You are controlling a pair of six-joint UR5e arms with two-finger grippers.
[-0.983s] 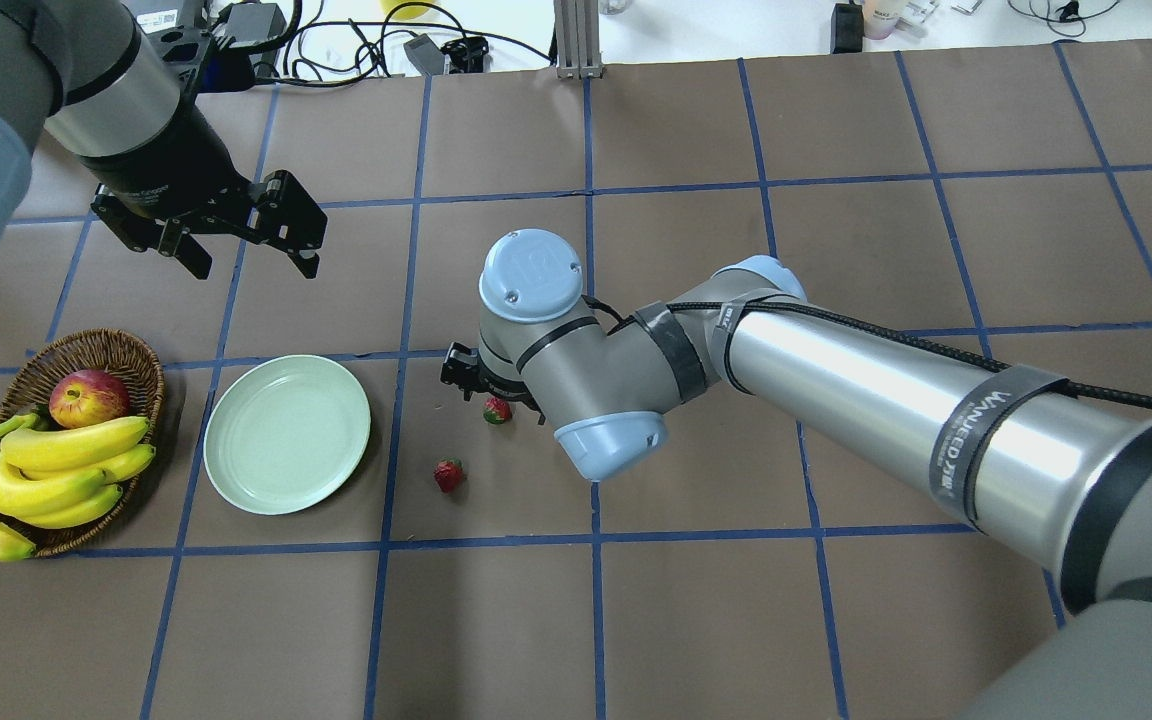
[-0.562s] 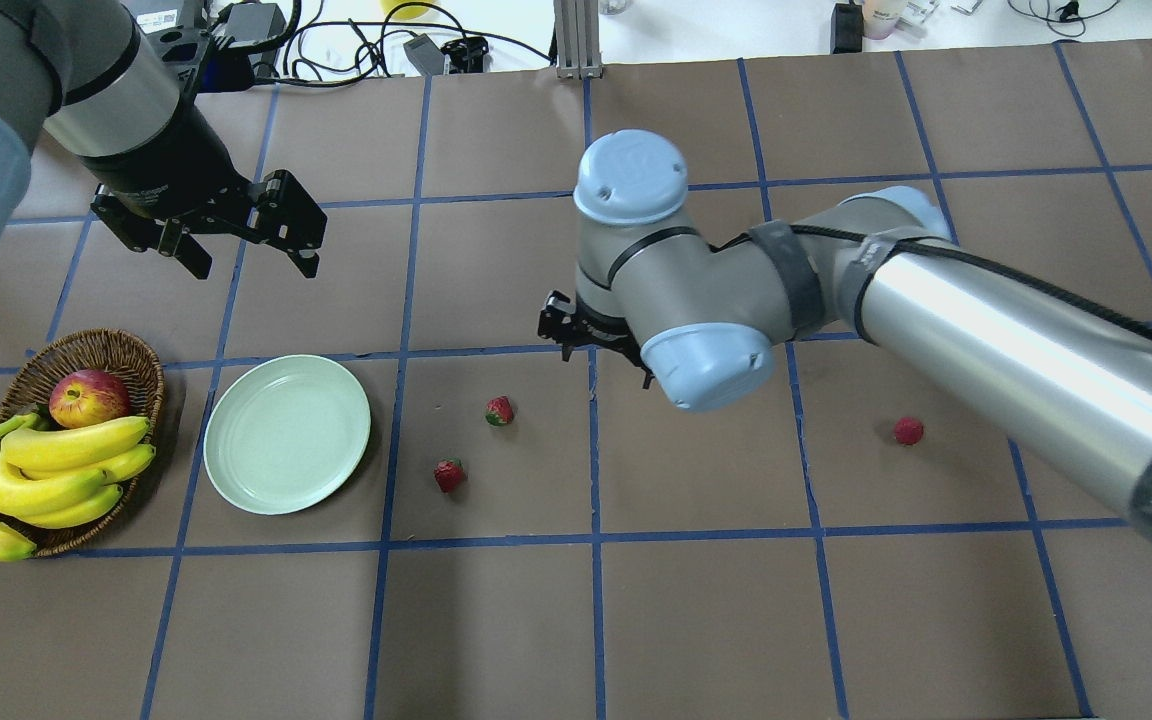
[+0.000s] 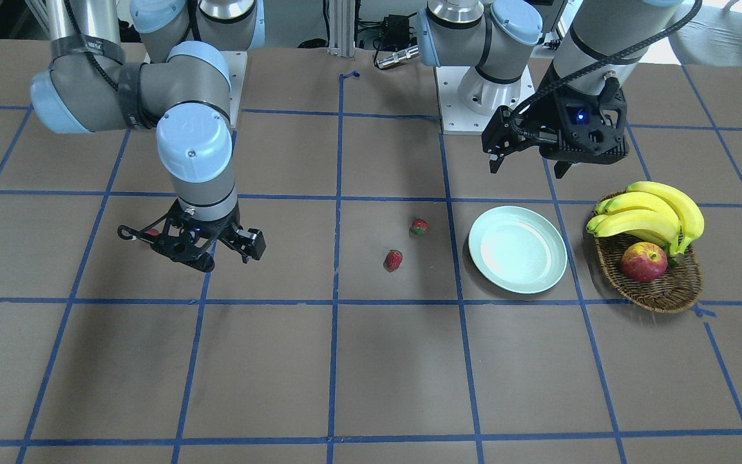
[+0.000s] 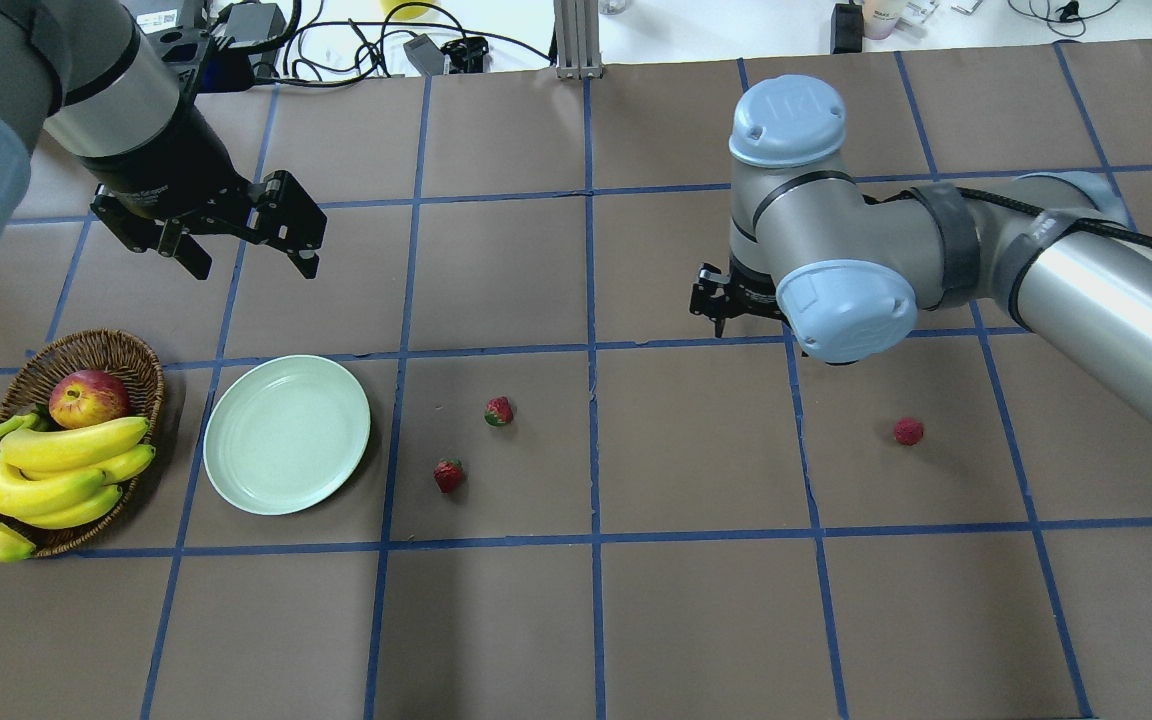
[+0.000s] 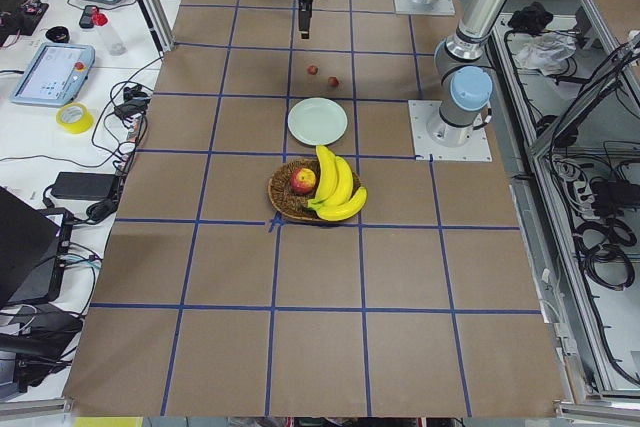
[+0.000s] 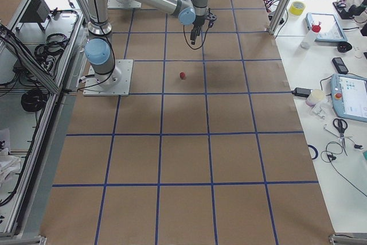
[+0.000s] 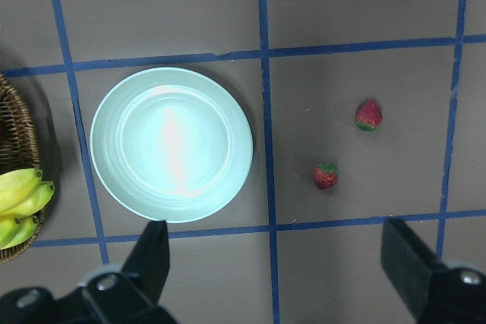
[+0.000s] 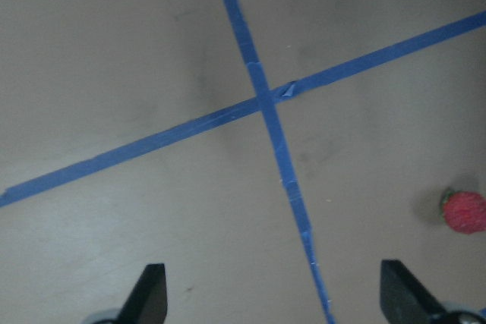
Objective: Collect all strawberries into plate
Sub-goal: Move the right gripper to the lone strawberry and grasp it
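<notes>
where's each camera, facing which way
Front-facing: opposite, facing robot; left arm, right arm.
Overhead: behind robot, looking down; both arms.
Exterior left: table end by brown wicker basket, lengthwise; both arms.
Exterior right: opposite end; right arm.
Left wrist: above round pale green plate; fingertips.
Right wrist: downward near small red strawberry; fingertips.
Overhead, left wrist share plate.

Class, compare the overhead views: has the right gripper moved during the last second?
Yes. The right gripper has swung rightward, away from the upper strawberry near the plate.
</notes>
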